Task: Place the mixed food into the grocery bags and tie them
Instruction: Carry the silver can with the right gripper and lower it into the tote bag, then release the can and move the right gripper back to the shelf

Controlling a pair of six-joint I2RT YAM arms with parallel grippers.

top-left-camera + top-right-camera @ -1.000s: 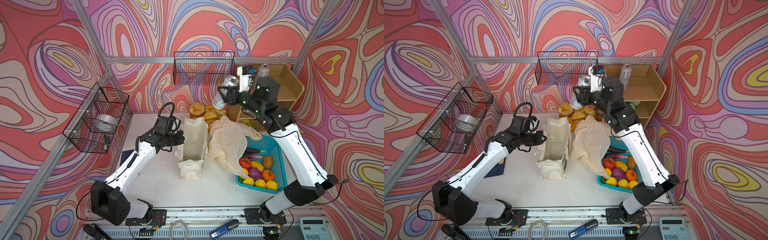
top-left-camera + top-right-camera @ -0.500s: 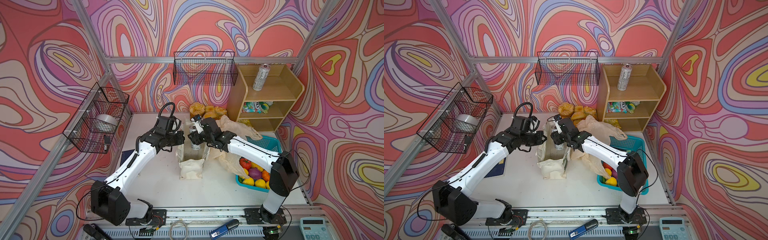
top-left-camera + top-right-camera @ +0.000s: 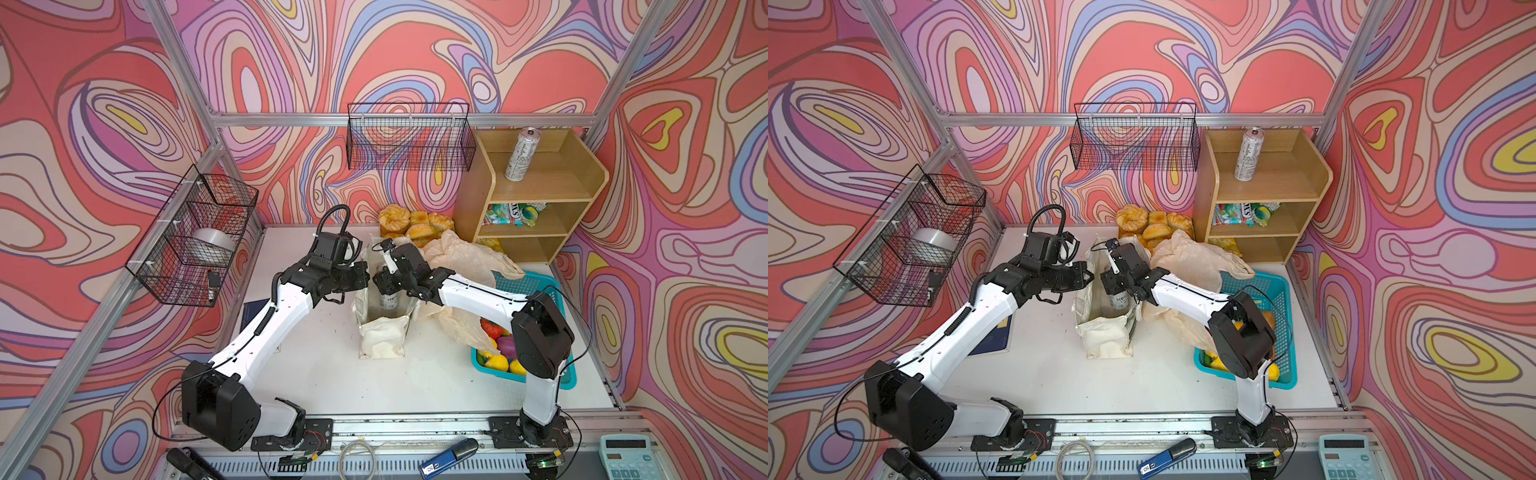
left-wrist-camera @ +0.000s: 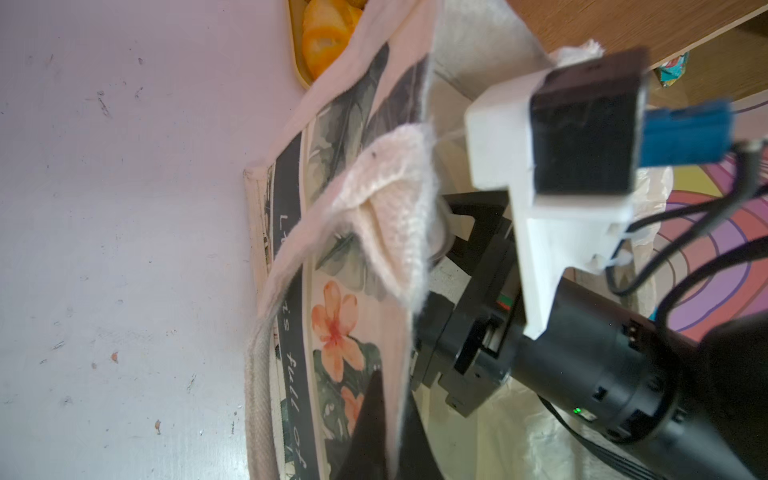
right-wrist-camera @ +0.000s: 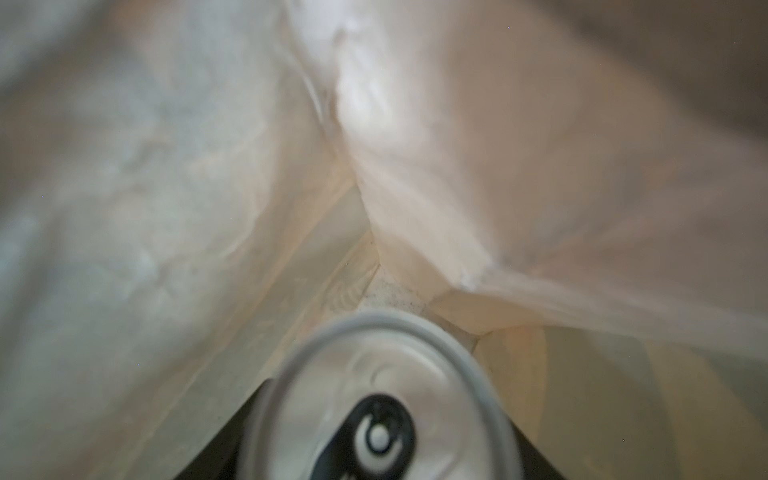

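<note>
Now, left pincer (image 3: 365, 279): clenched on the left rim of the cloth tote (image 3: 381, 341), which I hold agape.
Right pincer (image 3: 381, 281): down in the tote's mouth over the drink can (image 3: 389, 298); gripping or released, I cannot tell.
Risk: the drink can topples as I withdraw, if a finger drags it; the rim could slip free.

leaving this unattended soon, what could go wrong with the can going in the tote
1. The drink can stands tall and narrow in the cloth tote; it may tip as the right pincer above it pulls out.
2. Only the left pincer holds the soft rim open; a slip could close the mouth.
3. The right arm lies over the plastic bag and may drag it away.
</note>
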